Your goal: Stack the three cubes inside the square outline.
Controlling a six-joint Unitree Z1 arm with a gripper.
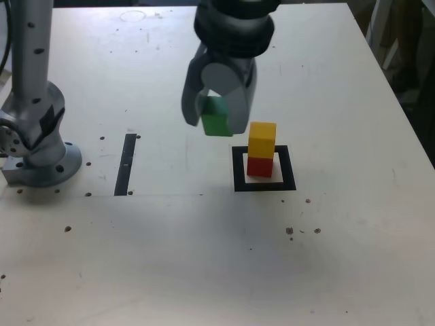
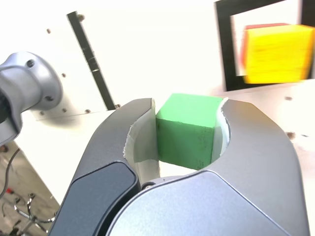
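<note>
Pinching green cube (image 2: 187, 130) in end effector (image 2: 184, 132), above desk (image 1: 163, 258). Showing no readable writing. Stacked inside square outline (image 1: 289, 170): yellow cube (image 1: 262, 140) on red cube (image 1: 259, 167), mostly hidden in wrist view.

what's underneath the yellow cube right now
The red cube sits under the yellow cube, inside the square outline. The red cube's top is covered, so it can't be seen.

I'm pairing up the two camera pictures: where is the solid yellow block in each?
Exterior view: yellow block right of centre, on the red block.
Wrist view: beyond the gripper, near the picture's edge.
Shared landmark: black square outline.
</note>
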